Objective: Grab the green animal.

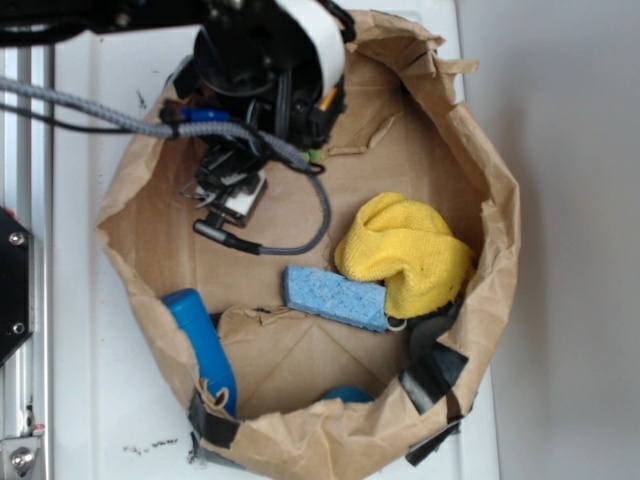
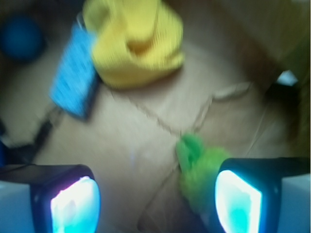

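Inside the paper bag lie yellow cloth, blue sponge and green animal, beside the spread-apart tool.

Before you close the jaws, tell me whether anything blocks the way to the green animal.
Nothing visible does. In the wrist view the green animal lies on bare brown paper beside the right-hand pad; the gripper is open. The yellow cloth and sponge lie well beyond.

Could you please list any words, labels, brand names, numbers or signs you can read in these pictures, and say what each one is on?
None: no readable text shows in either view.
The blue sponge, yellow cloth, green animal, paper bag and blue cylinder bear no visible print.
The wrist view is too blurred to read any fine marking.
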`<control>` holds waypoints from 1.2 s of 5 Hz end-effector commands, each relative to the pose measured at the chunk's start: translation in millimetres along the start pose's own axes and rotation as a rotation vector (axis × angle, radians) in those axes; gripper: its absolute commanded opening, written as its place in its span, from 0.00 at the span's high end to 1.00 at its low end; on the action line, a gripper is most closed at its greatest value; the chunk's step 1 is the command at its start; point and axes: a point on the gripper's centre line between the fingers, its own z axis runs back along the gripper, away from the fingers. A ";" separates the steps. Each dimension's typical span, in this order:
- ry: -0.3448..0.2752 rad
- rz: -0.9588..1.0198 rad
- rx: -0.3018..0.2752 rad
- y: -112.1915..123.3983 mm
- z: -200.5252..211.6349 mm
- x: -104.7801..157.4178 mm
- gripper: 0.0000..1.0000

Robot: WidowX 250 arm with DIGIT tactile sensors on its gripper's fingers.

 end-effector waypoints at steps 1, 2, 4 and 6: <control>0.075 -0.211 0.054 20.2 -16.3 -14.1 0.00; 0.086 -0.225 0.077 25.8 -26.3 -15.4 0.00; 0.102 -0.250 0.069 24.2 -48.2 -17.4 0.00; 0.060 -0.207 0.074 31.5 -50.1 -0.6 0.00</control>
